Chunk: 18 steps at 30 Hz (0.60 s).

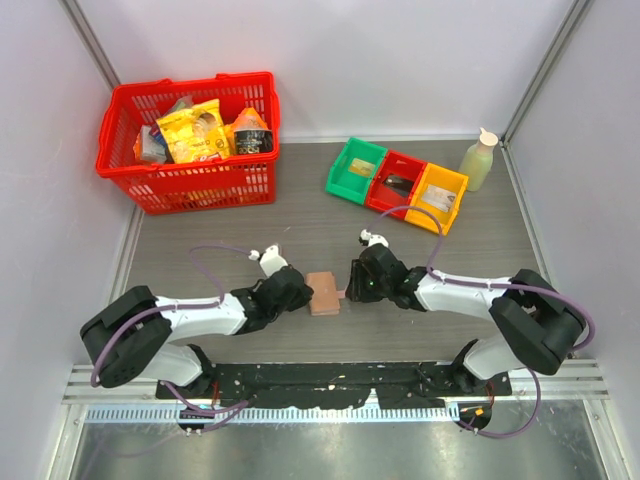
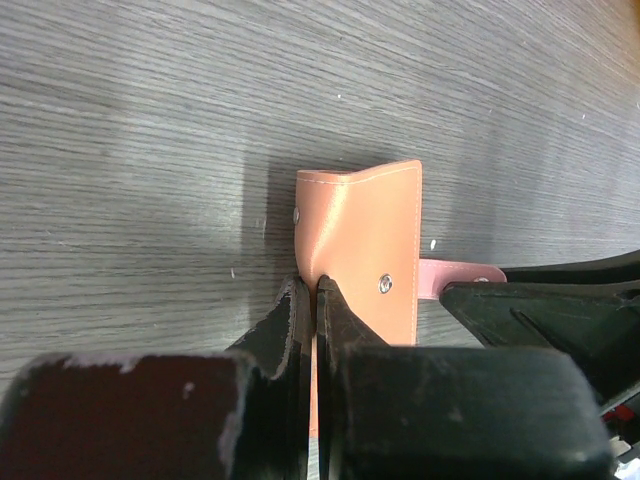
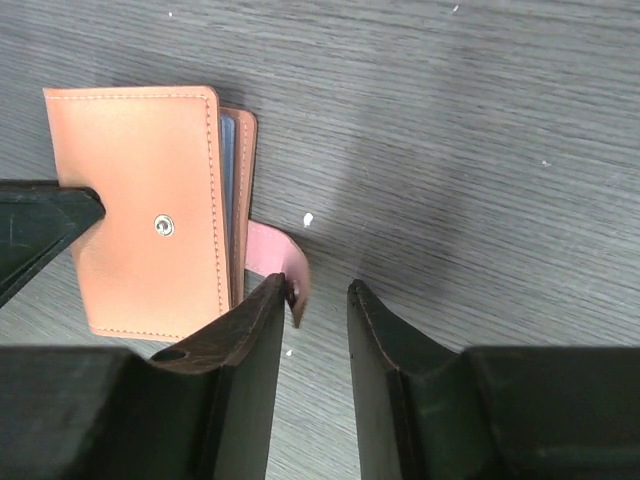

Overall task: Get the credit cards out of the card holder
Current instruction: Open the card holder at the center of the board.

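Gripping left tool point(image 2: 315, 287): clamped on card holder point(image 2: 365, 240) near edge
Right tool point(image 3: 315, 290): fingers parted, beside card holder's snap tab point(image 3: 272, 250)
Credit cards point(image 3: 226, 170): mostly hidden inside card holder, edges only

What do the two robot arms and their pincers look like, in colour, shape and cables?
Both arms, left arm and right arm, have white tube sections between bulky black joints. A thin purple cable loops along each. The left pincer and right pincer are black, with two flat tapering fingers, scuffed pale in spots.
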Each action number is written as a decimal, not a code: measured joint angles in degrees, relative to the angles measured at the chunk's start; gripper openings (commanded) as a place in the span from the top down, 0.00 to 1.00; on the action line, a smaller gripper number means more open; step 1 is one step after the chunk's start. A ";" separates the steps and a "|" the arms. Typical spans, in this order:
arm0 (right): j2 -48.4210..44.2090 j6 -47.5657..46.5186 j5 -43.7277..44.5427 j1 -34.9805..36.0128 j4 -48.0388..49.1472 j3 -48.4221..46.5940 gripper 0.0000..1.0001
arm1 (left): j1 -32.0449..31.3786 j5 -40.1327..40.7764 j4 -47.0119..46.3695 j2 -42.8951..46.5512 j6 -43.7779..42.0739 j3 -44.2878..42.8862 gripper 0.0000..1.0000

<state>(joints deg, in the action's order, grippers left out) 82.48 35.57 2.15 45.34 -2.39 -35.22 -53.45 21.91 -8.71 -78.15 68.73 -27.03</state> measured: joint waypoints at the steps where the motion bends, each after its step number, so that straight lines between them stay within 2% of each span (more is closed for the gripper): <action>1: -0.15 0.50 -0.42 -0.35 1.44 0.70 0.70 | 0.00 -0.07 0.00 -0.07 -0.28 -0.04 1.00; 8: -2.71 3.48 -1.70 -3.34 7.85 5.92 0.71 | 0.72 -0.85 0.72 -1.27 -3.56 -2.03 1.00; 10: -2.86 4.20 -2.60 -4.20 9.51 6.86 0.78 | 1.05 -1.27 1.09 -1.99 -4.83 -2.99 1.00; 11: -2.86 4.48 -2.91 -4.39 10.12 7.13 0.87 | 1.18 -1.53 1.36 -2.47 -5.44 -3.63 1.00; 14: -2.84 5.35 -4.07 -4.81 11.89 8.04 0.99 | 1.77 -2.27 2.36 -3.91 -7.45 -5.46 0.98; 16: -2.84 5.68 -4.85 -4.87 13.00 8.63 1.00 | 2.10 -2.56 3.02 -4.52 -8.55 -6.27 0.86; 18: -2.84 6.10 -5.57 -4.98 13.79 9.11 0.99 | 2.40 -2.49 4.92 -5.09 -10.21 -7.74 0.63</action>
<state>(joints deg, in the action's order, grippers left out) 79.64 41.67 -3.42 40.36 11.40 -26.11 -51.05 19.42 -3.79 -83.24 58.52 -34.76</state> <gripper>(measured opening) 0.027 0.123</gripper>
